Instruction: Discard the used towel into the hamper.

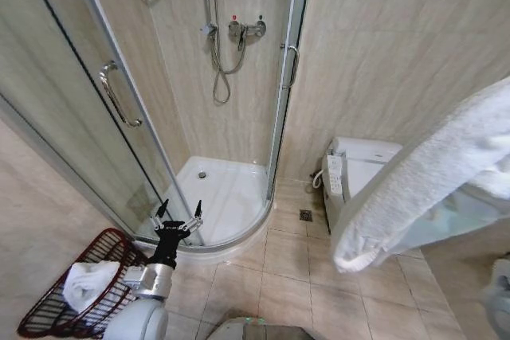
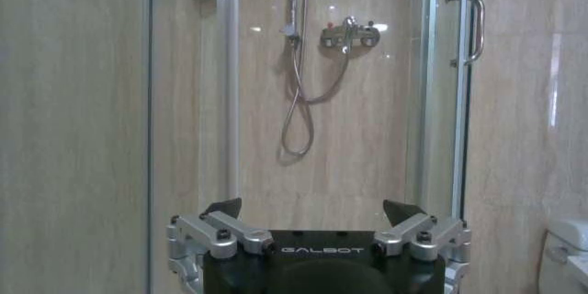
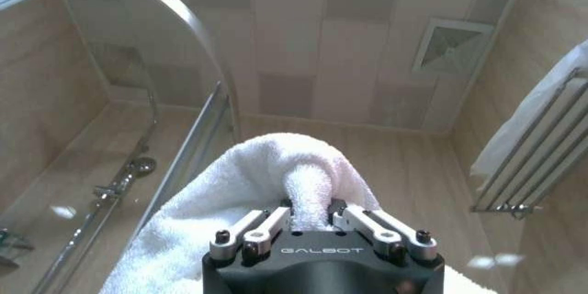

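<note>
A large white towel (image 1: 430,173) hangs high at the right of the head view, draped down towards the toilet. In the right wrist view my right gripper (image 3: 310,210) is shut on a bunched fold of this towel (image 3: 266,170), which spreads below the fingers. The hamper (image 1: 36,312), a dark red-brown openwork basket, sits on the floor at the lower left, with a small white cloth (image 1: 88,280) inside it. My left gripper (image 1: 177,214) is raised just right of the hamper, open and holding nothing, and points at the shower (image 2: 312,208).
A curved glass shower enclosure (image 1: 231,197) with a door handle (image 1: 118,95) lies ahead. The toilet (image 1: 358,169) stands against the back wall, a floor drain (image 1: 306,215) beside it. A wall towel rail (image 3: 533,163) carries another towel. Tiled floor lies open in the middle.
</note>
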